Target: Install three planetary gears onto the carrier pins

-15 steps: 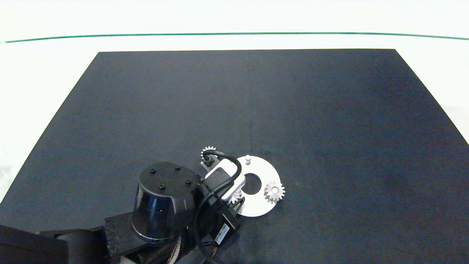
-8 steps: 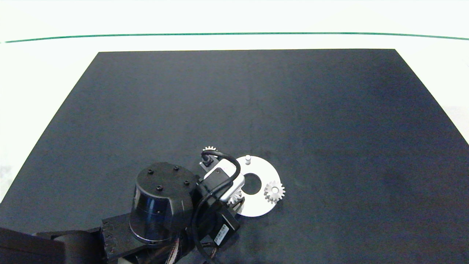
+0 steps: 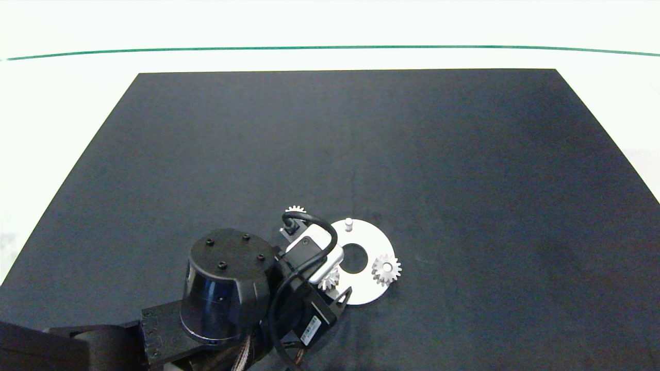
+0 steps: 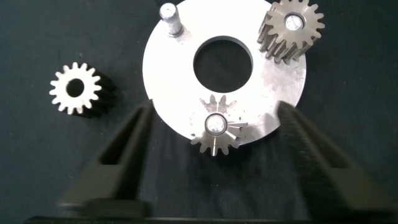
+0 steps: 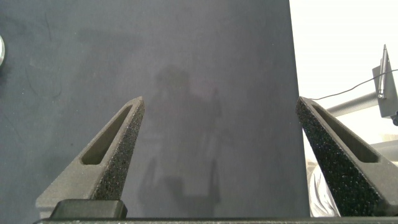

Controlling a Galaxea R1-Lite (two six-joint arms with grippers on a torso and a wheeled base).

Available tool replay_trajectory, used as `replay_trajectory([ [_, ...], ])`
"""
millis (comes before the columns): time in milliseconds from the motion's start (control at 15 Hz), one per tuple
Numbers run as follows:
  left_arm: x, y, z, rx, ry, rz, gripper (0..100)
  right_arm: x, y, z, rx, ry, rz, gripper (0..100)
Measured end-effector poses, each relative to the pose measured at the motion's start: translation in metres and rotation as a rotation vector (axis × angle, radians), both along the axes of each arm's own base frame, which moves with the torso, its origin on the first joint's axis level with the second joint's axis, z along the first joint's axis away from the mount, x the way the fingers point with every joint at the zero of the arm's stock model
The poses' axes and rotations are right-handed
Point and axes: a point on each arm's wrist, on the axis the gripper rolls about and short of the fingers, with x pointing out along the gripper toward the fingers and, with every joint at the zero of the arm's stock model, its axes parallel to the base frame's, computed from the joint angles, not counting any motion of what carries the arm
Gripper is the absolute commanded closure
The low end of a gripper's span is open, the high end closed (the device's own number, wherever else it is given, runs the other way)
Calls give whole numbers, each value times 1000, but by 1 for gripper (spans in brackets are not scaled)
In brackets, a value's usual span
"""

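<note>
Left pincer (image 4: 214, 162) hovers over the near-left edge of the flat white round carrier disc (image 4: 277, 102) on the black table (image 3: 464, 180), fingers (image 4: 118, 165) spread wide, gripping nothing. Between them one small silver-white metal spur gear (image 4: 216, 127) sits on a carrier pin. A second identical gear (image 4: 291, 28) is seated on another pin. The third short white cylindrical pin (image 4: 169, 15) stands bare. The third gear (image 4: 75, 88) lies flat on the table beside the disc. Right pincer (image 5: 217, 158) hangs over bare table, fingers apart, holding nothing.
</note>
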Motion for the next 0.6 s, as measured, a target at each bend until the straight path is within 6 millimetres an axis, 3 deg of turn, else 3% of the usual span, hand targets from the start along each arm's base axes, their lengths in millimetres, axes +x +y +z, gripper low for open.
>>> replay_trajectory([
  [200, -2, 1, 17, 17, 9, -7, 0, 0, 0, 0, 0, -1, 2, 0],
  [333, -3, 4, 40, 54, 33, -2, 0, 0, 0, 1, 1, -3, 4, 0],
  [600, 17, 32, 82, -8, 4, 71, 0, 0, 0, 6, 3, -12, 6, 0],
])
